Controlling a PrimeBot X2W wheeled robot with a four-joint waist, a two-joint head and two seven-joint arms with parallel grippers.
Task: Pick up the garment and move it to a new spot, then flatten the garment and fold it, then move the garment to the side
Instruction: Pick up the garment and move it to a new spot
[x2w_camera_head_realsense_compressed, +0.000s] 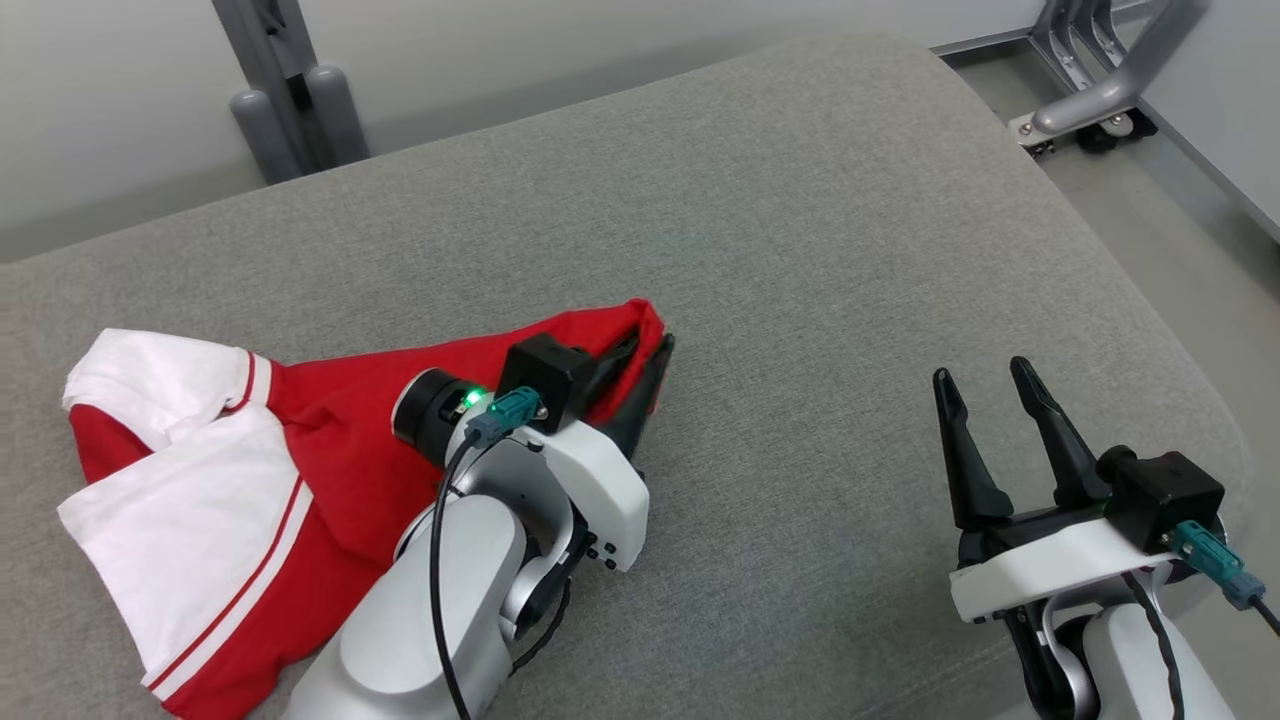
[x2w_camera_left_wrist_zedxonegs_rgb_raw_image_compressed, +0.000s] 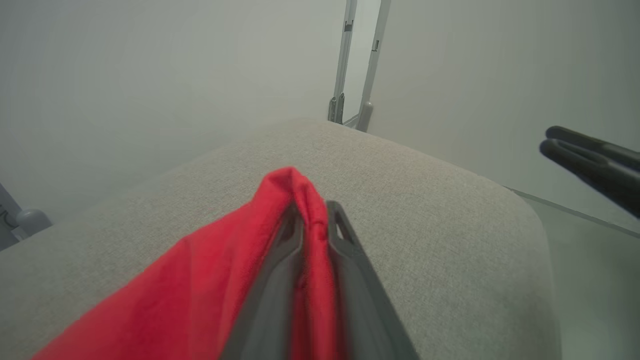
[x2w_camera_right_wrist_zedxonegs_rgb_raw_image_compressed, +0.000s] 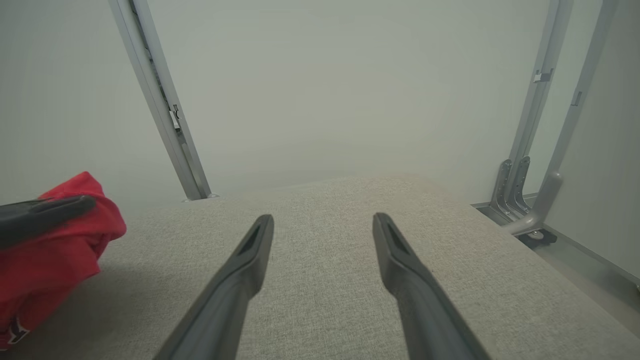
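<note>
A red and white garment (x2w_camera_head_realsense_compressed: 230, 470) lies crumpled on the left of the grey cushioned surface (x2w_camera_head_realsense_compressed: 800, 250). My left gripper (x2w_camera_head_realsense_compressed: 648, 350) is shut on a red fold of the garment (x2w_camera_left_wrist_zedxonegs_rgb_raw_image_compressed: 312, 220), lifting that corner into a peak. From the right wrist the same red fold (x2w_camera_right_wrist_zedxonegs_rgb_raw_image_compressed: 55, 250) appears at the far left with a dark finger across it. My right gripper (x2w_camera_head_realsense_compressed: 985, 385) hovers open over bare cushion at the right, well apart from the cloth; its fingers (x2w_camera_right_wrist_zedxonegs_rgb_raw_image_compressed: 250, 255) are spread wide with nothing between them.
The cushion's rounded right edge (x2w_camera_head_realsense_compressed: 1150, 330) drops to a pale floor. A grey metal frame foot with a wheel (x2w_camera_head_realsense_compressed: 1090, 110) stands at the far right. Another grey post (x2w_camera_head_realsense_compressed: 290, 100) rises behind the cushion at the upper left.
</note>
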